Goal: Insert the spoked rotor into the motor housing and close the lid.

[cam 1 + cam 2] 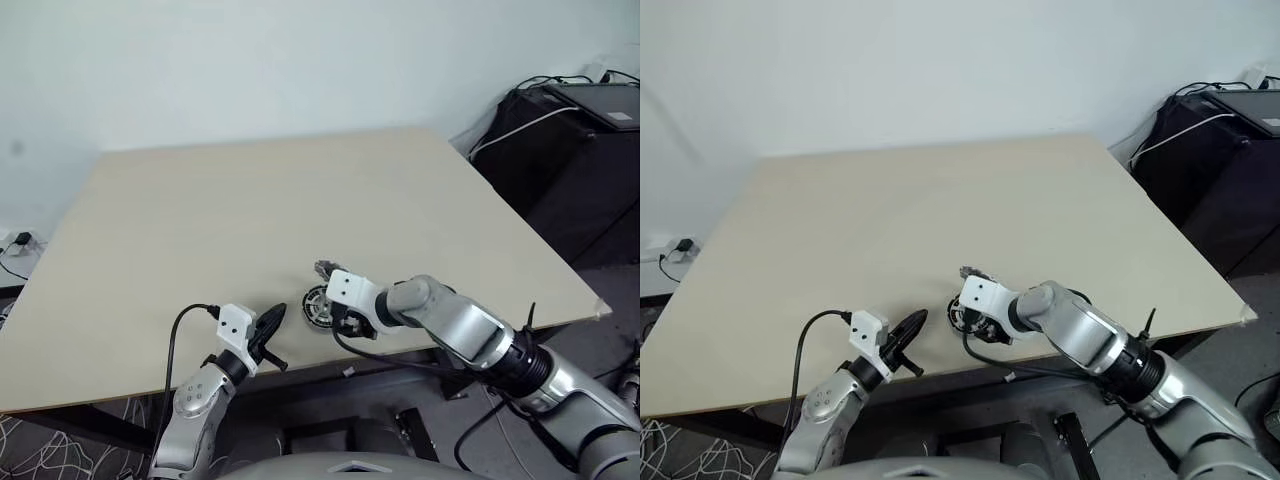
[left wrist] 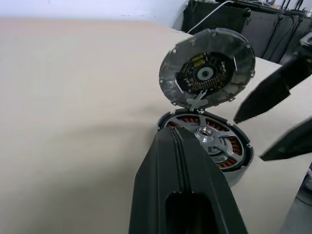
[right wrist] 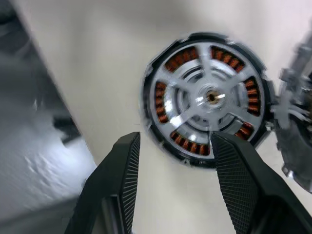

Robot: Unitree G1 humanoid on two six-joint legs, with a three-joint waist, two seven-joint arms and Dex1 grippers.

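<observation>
Spoked rotor (image 3: pixel 207 100) sits seated in the motor housing (image 3: pixel 161 105), directly beyond the tips of the right pincer (image 3: pixel 175 146), whose two black fingers stand apart with nothing between them; one fingertip overlaps the housing's rim in the right wrist view, though contact cannot be told. The left pincer (image 1: pixel 270 325) is shut and empty, a little to the left of the housing, its tip pointing toward it. The hinged lid (image 2: pixel 207 68) stands raised on the housing's far side, away from both pincers, its inner face with a circuit board turned toward the left pincer.

The housing lies near the tabletop's (image 1: pixel 250 200) front edge, close to where both arms reach over it. Beyond the lid the pale tabletop stretches broad and bare to its far edge and to both sides.

The rotor is silver, with flat spokes running from a central hub to its rim; orange-copper windings show through the gaps, ringed by the dark housing wall
</observation>
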